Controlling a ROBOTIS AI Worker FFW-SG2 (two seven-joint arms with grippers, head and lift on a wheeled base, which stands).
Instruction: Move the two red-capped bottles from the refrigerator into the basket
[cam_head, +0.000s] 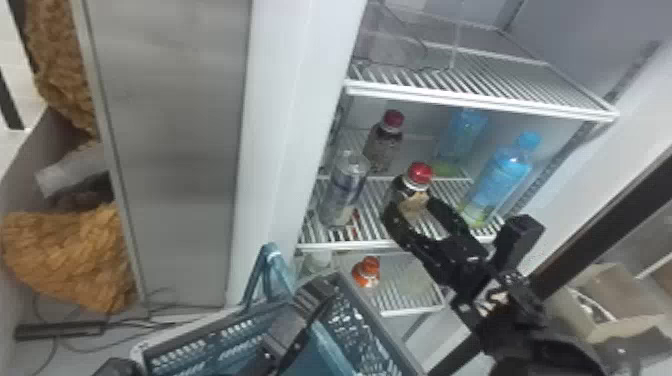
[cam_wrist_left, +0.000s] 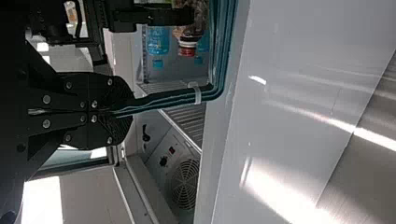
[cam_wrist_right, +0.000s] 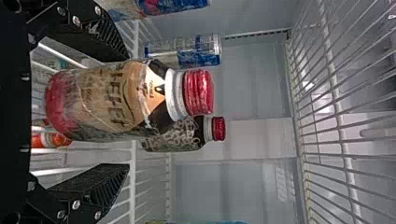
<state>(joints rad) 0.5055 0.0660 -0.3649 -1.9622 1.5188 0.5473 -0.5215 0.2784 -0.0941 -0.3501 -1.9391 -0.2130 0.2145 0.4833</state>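
some text is readable.

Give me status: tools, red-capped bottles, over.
Left tool shut on basket handle. Right tool open around front red-capped bottle. Other red-capped bottle farther back, same shelf.

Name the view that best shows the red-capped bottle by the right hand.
The right wrist view: the bottle is close, label and cap plain. The head view shows its cap, and upper body between the hand's fingers; the left wrist view, cap and some body.
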